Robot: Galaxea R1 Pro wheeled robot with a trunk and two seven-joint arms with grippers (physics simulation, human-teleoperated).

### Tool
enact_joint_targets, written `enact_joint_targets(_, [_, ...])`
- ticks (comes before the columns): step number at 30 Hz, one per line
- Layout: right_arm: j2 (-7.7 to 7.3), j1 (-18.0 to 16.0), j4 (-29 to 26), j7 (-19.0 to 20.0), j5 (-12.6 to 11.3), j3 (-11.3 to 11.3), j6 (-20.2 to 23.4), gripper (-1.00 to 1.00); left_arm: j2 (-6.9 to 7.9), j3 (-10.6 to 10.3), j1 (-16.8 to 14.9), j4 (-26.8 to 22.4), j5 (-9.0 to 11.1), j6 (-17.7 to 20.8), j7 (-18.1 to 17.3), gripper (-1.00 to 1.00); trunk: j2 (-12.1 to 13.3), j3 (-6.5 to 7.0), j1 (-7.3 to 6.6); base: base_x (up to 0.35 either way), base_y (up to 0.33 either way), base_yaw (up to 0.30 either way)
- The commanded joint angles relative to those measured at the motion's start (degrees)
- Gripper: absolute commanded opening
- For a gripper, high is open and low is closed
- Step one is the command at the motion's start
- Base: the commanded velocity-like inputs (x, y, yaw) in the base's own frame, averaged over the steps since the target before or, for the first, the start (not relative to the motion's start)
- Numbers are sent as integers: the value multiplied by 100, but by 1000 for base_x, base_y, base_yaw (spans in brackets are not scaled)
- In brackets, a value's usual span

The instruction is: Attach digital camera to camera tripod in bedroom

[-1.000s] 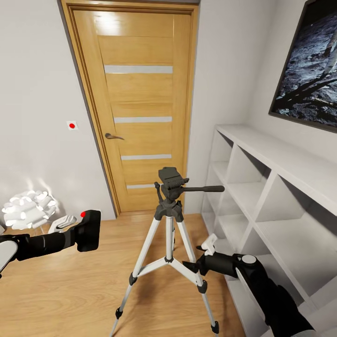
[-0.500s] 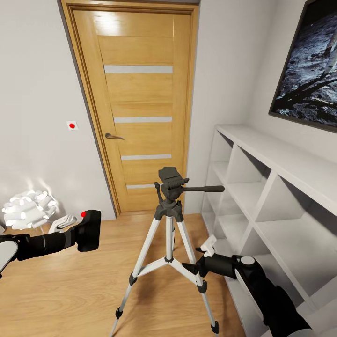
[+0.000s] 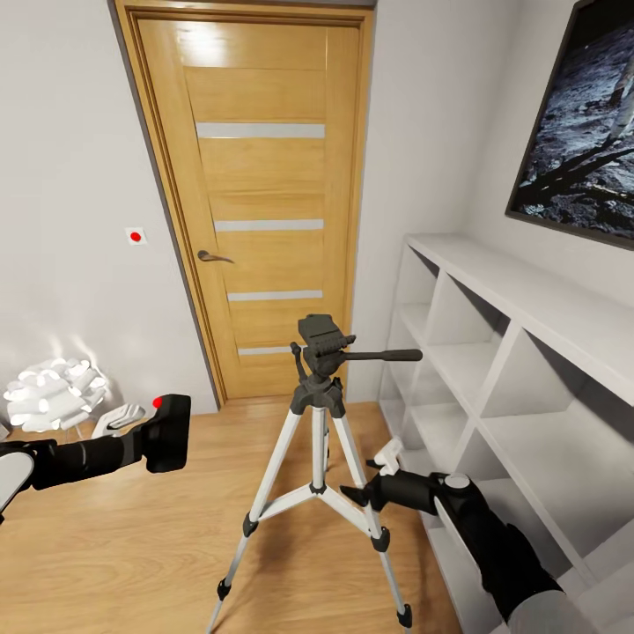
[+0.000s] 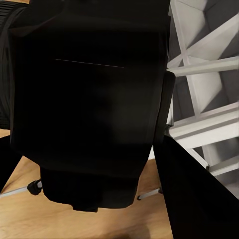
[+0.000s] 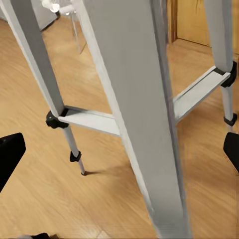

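The camera tripod stands on the wood floor mid-room, with its black pan head and side handle pointing right. To its left and lower than the pan head, my left gripper is shut on the black digital camera, whose red dot faces up. The camera's dark body blocks most of the left wrist view. My right gripper is open at the tripod's right leg, low down. In the right wrist view that silver leg runs between the gripper's widely spread black fingertips.
An orange-brown door is shut behind the tripod. White cubby shelving lines the right wall under a framed moon picture. A white ball lamp sits at the left wall, below a red dot switch.
My right arm has shifted slightly left and up, bringing its gripper closer around the tripod's right leg. The left gripper with the camera and the tripod have barely moved.
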Motion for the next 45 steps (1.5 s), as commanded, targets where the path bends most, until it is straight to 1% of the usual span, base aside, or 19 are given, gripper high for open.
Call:
enact_joint_targets(1, [2,-65,101,13,10,4,-36,100,4,-5,-7,-4,23,15,11,-100,-13,-13,3,0,0,0])
enact_joint_targets(5, [22,-256,498,11,9,0,-229,100,4,-5,-7,-1,23,15,11,-100,-13,-13,3,0,0,0])
enact_joint_targets(10, [97,-370,775,9,14,-2,-389,100,4,-10,-8,-4,29,15,11,-100,-13,-13,3,0,0,0])
enact_joint_targets(17, [121,-402,858,4,17,-2,-484,100,4,-13,-8,-2,29,15,11,-100,-13,-13,3,0,0,0])
enact_joint_targets(29, [134,-410,925,-2,18,10,-511,100,4,-14,-8,-4,30,15,11,-100,-13,-13,3,0,0,0])
enact_joint_targets(30, [134,-410,929,-3,18,11,-513,-100,4,-14,-8,-5,30,15,11,-100,-13,-13,3,0,0,0])
enact_joint_targets(45, [136,-409,942,-7,26,15,-510,-100,4,-25,-7,-7,31,15,9,-100,-13,-13,3,0,0,0])
